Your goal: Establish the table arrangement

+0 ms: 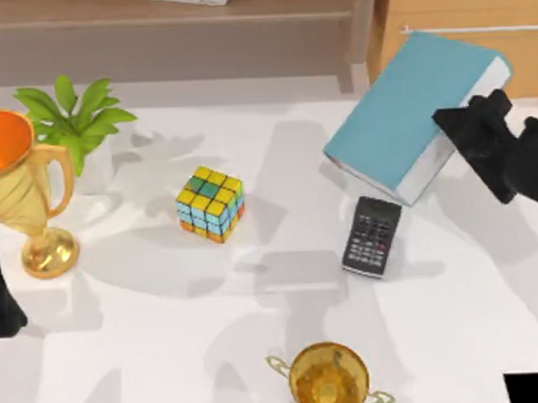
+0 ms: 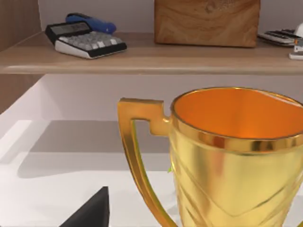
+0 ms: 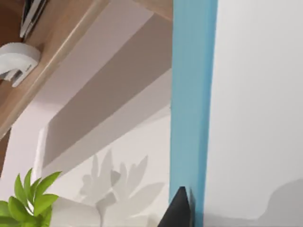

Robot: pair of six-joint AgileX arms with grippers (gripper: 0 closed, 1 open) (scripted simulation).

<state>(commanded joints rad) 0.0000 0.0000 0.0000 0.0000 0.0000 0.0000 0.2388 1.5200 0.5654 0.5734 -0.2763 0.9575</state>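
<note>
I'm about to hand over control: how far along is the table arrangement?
Nothing looks finished yet. In hand: the right gripper holds the blue book tilted above the table; the left gripper sits by the gold trophy. Cube, calculator and second trophy remain untouched.

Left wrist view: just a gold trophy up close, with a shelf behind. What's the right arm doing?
Observer: The right hand grips the blue book at its right end, on the right of the table.
Operator: What's between my gold trophy and the book?
Observer: A colour cube, then a black calculator just below the book.
Operator: Where's the left hand?
Observer: The left hand is at the left edge, below your trophy.
</note>
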